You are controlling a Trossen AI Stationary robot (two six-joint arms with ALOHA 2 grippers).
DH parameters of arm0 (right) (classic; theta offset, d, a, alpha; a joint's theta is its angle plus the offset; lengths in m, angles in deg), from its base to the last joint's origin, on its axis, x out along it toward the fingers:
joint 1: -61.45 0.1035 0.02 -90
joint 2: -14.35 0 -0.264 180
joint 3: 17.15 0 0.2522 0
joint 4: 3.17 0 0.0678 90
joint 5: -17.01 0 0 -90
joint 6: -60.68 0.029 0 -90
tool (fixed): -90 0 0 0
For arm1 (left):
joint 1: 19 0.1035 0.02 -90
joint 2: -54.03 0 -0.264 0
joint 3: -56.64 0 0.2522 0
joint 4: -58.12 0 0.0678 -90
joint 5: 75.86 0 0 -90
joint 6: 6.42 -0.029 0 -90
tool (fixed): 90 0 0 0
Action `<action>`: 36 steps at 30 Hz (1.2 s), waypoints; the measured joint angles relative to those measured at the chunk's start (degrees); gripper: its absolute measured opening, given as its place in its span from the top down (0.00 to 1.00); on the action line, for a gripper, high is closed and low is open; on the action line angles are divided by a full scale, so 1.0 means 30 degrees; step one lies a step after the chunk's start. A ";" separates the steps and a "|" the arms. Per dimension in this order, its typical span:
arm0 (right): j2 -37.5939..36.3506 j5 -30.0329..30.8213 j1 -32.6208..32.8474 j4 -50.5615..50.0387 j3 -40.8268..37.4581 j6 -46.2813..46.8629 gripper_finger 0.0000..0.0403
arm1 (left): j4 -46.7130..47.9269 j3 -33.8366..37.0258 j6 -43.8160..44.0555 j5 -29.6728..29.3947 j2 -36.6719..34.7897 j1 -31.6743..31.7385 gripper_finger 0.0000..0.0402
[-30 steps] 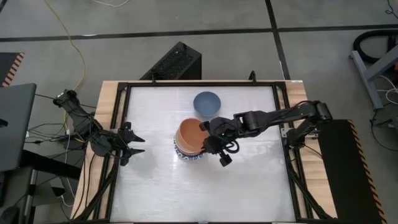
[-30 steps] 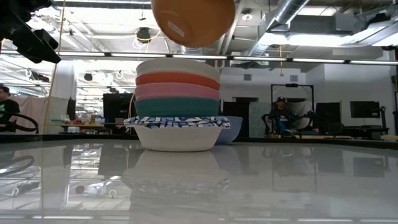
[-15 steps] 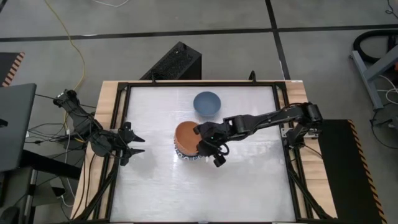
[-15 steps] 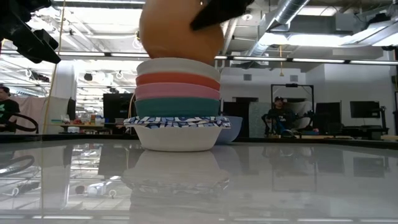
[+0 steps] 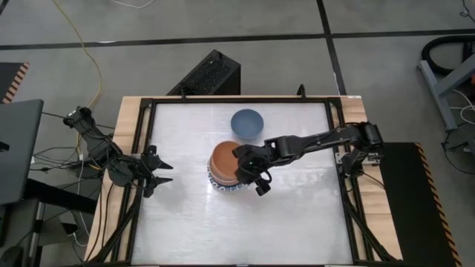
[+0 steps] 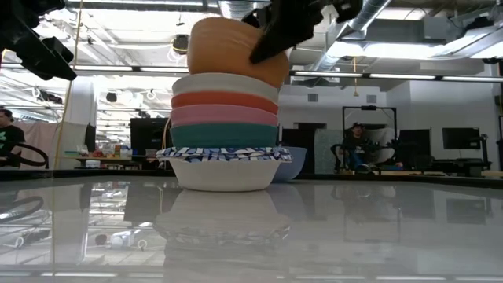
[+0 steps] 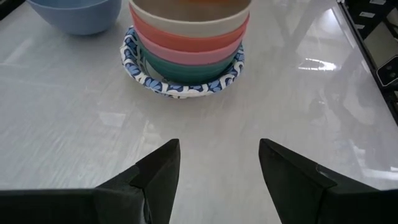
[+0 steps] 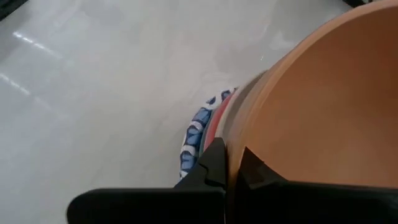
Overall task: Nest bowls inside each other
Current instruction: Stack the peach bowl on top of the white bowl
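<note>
An orange bowl (image 6: 228, 51) hangs tilted over a stack of bowls (image 6: 224, 130), its lower part at the stack's top. The stack stands on a white bowl with a blue patterned rim (image 7: 180, 87); teal, pink, red and cream bowls are nested above it. My right gripper (image 8: 231, 167) is shut on the orange bowl (image 5: 223, 161) mid-table. A blue bowl (image 5: 246, 122) stands alone on its base behind the stack. My left gripper (image 5: 165, 173) waits open at the table's left edge, nothing between its fingers (image 7: 165, 165). My right gripper pinches the orange bowl's rim (image 8: 239, 146) on the side toward the table's right, one finger inside the bowl and one outside. The fingers (image 6: 263, 43) slant down from the right. The bowl sits tilted, its lower part at the cream bowl's rim (image 6: 224, 79); I cannot tell whether they touch.
The white tabletop (image 5: 282, 215) has a black frame (image 5: 338, 141) around it. Bare surface lies in front of the stack and to both sides. A person (image 6: 354, 145) sits in the room far behind the table.
My right gripper has gone down and toward the table's left with the orange bowl, tipping more steeply. The bowl, which hung clear above the stack, now sits tilted at the cream bowl on top.
</note>
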 joint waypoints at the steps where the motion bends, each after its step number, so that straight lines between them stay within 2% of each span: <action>1: 0.0062 0.0000 0.0000 -0.0006 0.0000 0.0004 0.97 | -0.0003 0.0000 0.0000 0.0000 0.0003 0.0005 0.48; 17: 0.0103 0.0007 -0.0146 -0.0292 0.0000 0.0030 0.97 | -0.0001 0.0000 0.0000 0.0000 0.0007 -0.0001 0.48; 29: 0.0103 0.0007 -0.0391 0.0813 0.0000 0.2122 0.88 | -0.0004 0.0005 -0.0002 0.0000 0.0005 0.0001 0.48; 36: 0.0096 0.0000 -0.0863 0.0847 0.0000 0.3165 0.88 | -0.0001 0.0000 -0.0007 0.0000 0.0007 -0.0001 0.48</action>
